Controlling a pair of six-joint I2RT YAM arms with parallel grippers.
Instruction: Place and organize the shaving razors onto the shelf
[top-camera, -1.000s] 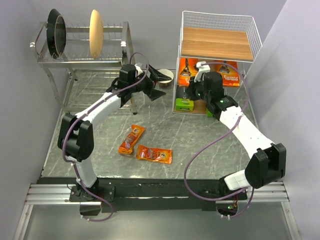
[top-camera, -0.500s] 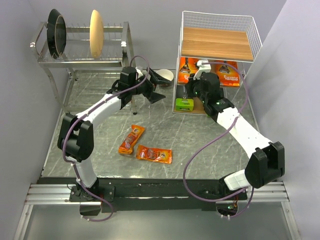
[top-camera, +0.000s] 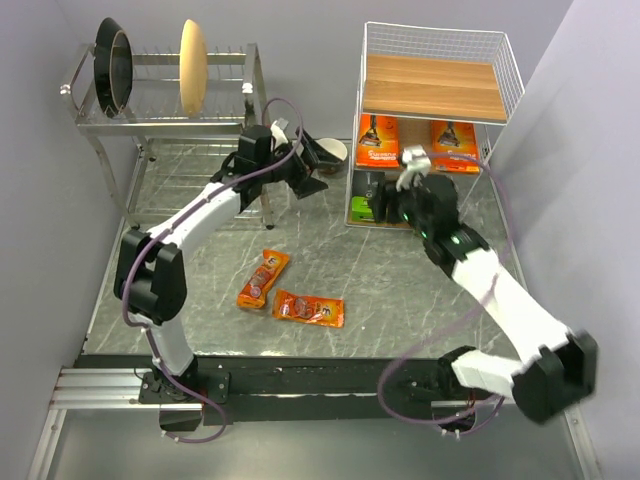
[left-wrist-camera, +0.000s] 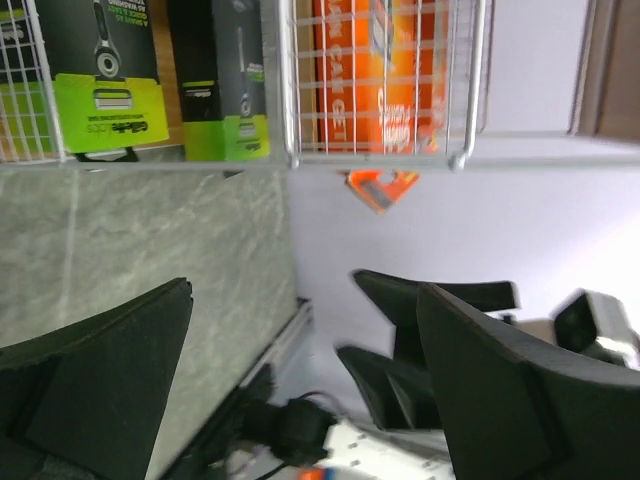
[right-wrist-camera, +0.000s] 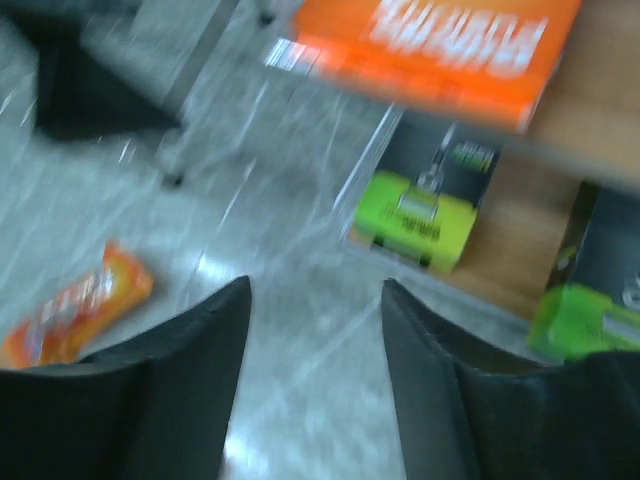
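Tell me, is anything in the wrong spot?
Yes. Two orange blister packs lie crooked on the table, away from the shelf where the other razor packs sit.

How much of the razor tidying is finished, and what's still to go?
Four of six packs already sit on the shelf: two flat orange cards on the middle level, two dark grey boxes at the bottom. Nothing is in hand: the right claw and left claw are open and empty. Left: two orange blister packs lying on the table.
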